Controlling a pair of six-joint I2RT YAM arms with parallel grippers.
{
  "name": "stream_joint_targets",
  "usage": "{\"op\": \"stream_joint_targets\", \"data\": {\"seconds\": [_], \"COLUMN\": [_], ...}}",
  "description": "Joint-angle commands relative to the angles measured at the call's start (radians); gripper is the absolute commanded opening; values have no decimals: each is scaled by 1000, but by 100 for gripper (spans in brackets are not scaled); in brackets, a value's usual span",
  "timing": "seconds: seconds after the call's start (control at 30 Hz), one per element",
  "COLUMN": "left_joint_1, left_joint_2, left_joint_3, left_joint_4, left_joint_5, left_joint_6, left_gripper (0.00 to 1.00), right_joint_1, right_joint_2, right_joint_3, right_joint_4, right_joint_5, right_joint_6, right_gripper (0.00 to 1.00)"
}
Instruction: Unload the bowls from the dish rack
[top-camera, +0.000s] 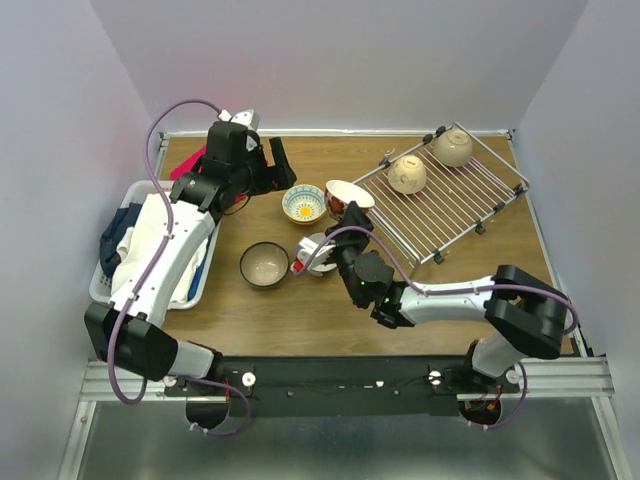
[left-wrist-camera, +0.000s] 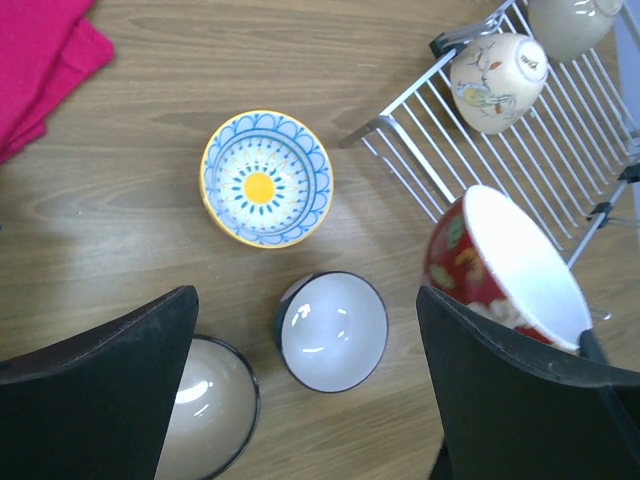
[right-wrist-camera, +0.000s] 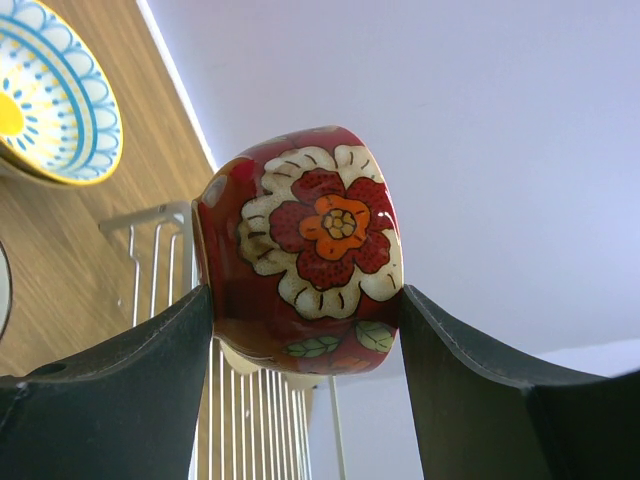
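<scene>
While our right gripper is clamping the red bowl across its outer wall, tilted at the rack's corner, we are judging it slick, rigid and chip-prone, best pinched firmly across the wall. Our left gripper is hanging wide open, empty.

On my screen I see a wooden table with pale walls around it on three sides. At its left edge stands a white plastic basket. Inside it lies a white cloth, and under that a dark blue cloth, maybe more than one piece; I cannot tell from the folds. At the far left corner of the table, behind the basket, a pink cloth lies flat on the wood.
</scene>
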Motion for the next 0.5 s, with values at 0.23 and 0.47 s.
{"op": "stream_joint_targets", "data": {"seconds": [0.23,0.47], "left_joint_1": [1,1], "left_joint_2": [111,149], "left_joint_3": [123,157], "left_joint_4": [-139,-189], "left_joint_5": [142,222], "left_joint_6": [-93,-134], "left_gripper": [99,99], "right_joint_1": [84,118], "right_joint_2": [146,195], "right_joint_3": [10,16], "right_joint_4": [501,530], "right_joint_5": [-14,-16], "right_joint_6": [-240,-276], "right_gripper": [25,25]}}
